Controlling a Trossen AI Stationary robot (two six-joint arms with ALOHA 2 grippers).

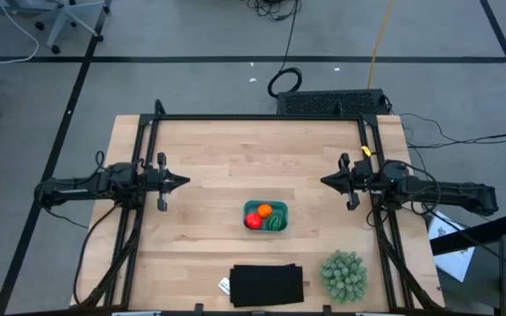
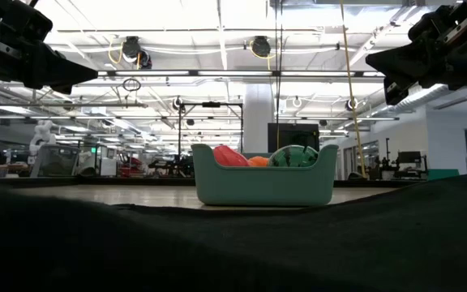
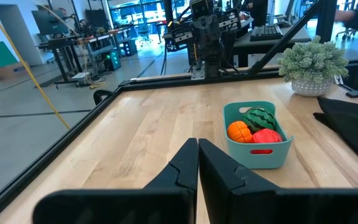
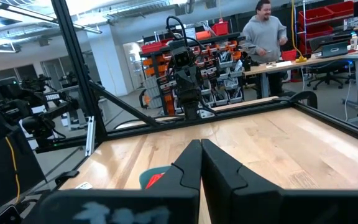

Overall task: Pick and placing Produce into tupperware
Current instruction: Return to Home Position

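Observation:
The teal tupperware (image 1: 265,216) stands on the table a little near of the middle. Inside it lie the red fruit (image 1: 253,222), the orange one (image 1: 264,210) and the dark green one (image 1: 277,221); the left wrist view shows all three in the tupperware (image 3: 257,152). My left gripper (image 1: 185,183) hovers shut over the table's left side, pointing right. My right gripper (image 1: 323,182) hovers shut over the right side, pointing left. Both are well apart from the container and above it.
A black flat rectangle (image 1: 267,285) lies at the near edge with a small white tag beside it. A pale-green spiky plant ball (image 1: 343,275) sits at the near right corner. A black frame (image 1: 262,117) runs around the table. A person (image 4: 265,36) stands in the room beyond.

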